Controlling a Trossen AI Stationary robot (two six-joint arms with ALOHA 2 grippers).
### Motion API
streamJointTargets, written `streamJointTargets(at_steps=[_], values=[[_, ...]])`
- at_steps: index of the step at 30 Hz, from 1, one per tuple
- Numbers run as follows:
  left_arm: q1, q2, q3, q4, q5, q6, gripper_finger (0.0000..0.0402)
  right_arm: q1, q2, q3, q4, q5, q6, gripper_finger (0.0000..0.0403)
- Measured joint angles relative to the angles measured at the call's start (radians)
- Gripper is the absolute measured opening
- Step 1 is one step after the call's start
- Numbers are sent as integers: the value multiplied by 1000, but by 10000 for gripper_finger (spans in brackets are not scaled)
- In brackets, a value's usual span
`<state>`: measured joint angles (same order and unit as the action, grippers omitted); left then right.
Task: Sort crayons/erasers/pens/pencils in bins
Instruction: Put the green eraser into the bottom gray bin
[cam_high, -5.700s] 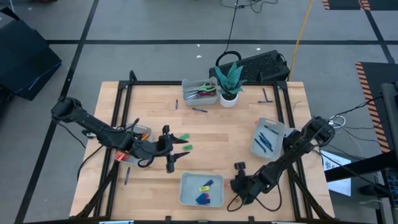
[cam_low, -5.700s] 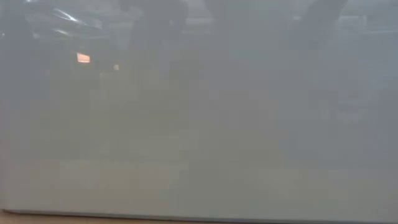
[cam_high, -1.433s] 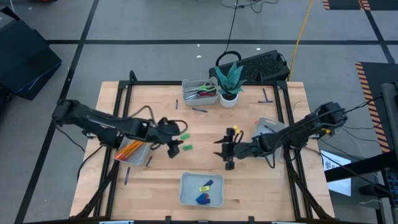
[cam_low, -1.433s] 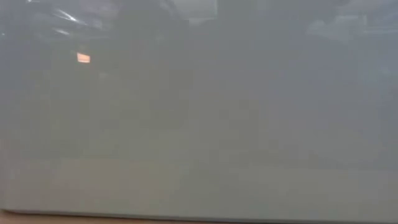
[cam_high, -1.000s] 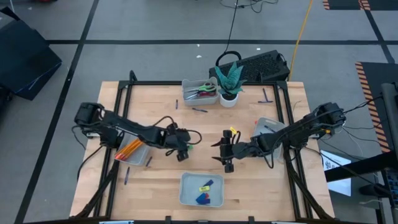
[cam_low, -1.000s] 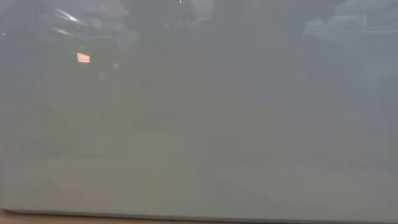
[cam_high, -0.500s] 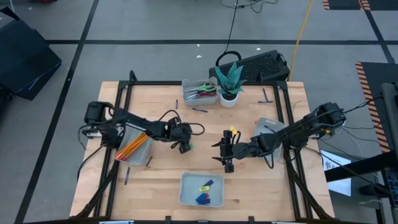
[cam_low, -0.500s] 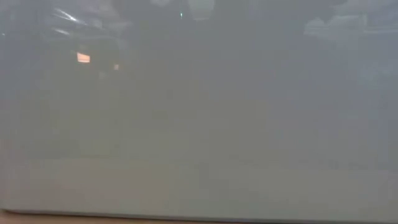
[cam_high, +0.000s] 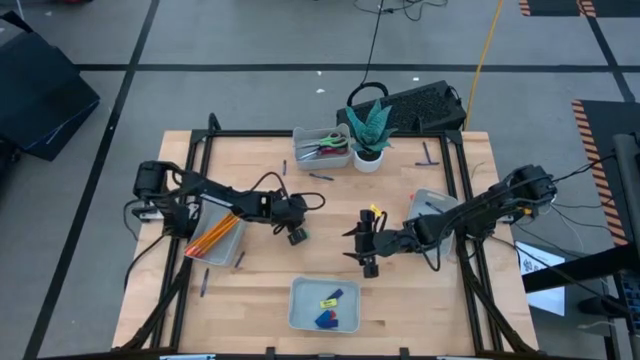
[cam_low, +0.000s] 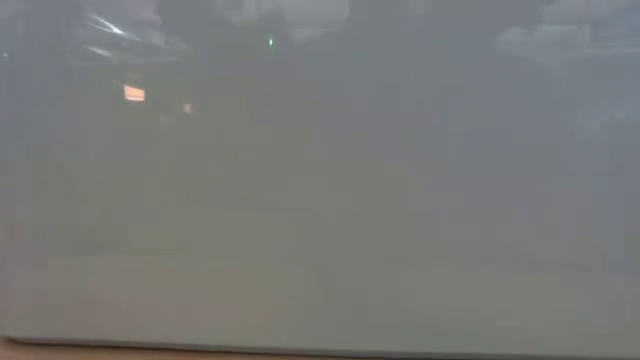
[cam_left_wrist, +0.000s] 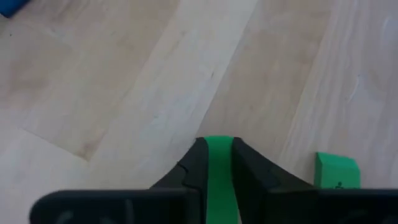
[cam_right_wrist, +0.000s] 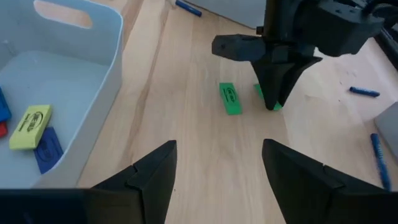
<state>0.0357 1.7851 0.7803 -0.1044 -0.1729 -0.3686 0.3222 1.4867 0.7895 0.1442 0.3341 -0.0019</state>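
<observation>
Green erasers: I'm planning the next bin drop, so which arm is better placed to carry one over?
Left. The left gripper is shut on a green eraser, with the second green eraser lying beside it. The right gripper hangs open and empty, back from both, near the eraser bin.

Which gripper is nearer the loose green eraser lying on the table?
Left. The left gripper, shut on another green eraser, is right beside the loose green eraser; the right gripper hangs open farther off.

My left gripper (cam_left_wrist: 214, 165) has come down to the table to the right of the pencil bin (cam_high: 215, 236) and closed its fingers on a green eraser (cam_left_wrist: 219, 171).
</observation>
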Motion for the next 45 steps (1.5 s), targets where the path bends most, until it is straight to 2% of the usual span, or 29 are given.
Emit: streamJointTargets(at_steps=[5, 8, 12, 17, 21, 25, 29, 33, 36, 40, 45], values=[[-19, -41, -9, 11, -9, 5, 53, 0, -107, -1, -73, 1, -9, 231], [-34, -100, -13, -31, -11, 8, 56, 0, -192, -4, -142, 2, -1, 231], [-73, -212, 21, -53, -4, 7, 53, 0, -290, -60, -144, 3, 17, 231], [-174, -322, 67, -48, -2, -9, 52, 0, -389, -174, -102, 3, 71, 231], [-301, -351, 98, 89, -12, -35, 53, -1, -441, -290, 16, 32, 95, 231], [-431, -294, 97, 279, -77, -31, 53, 1, -493, -356, 81, 33, 119, 231], [-520, -206, 113, 367, -175, -29, 53, 51, -584, -353, 91, 30, 167, 231], [-589, -78, 216, 364, -184, 49, 53, 95, -653, -353, 87, 32, 143, 231], [-627, 10, 322, 269, -185, 98, 53, 113, -681, -351, 92, 32, 150, 231], [-638, 99, 426, 119, -226, 69, 53, 133, -687, -352, 89, 32, 170, 231], [-633, 159, 447, 107, -267, 5, 57, 166, -662, -352, 67, 31, 183, 231]])
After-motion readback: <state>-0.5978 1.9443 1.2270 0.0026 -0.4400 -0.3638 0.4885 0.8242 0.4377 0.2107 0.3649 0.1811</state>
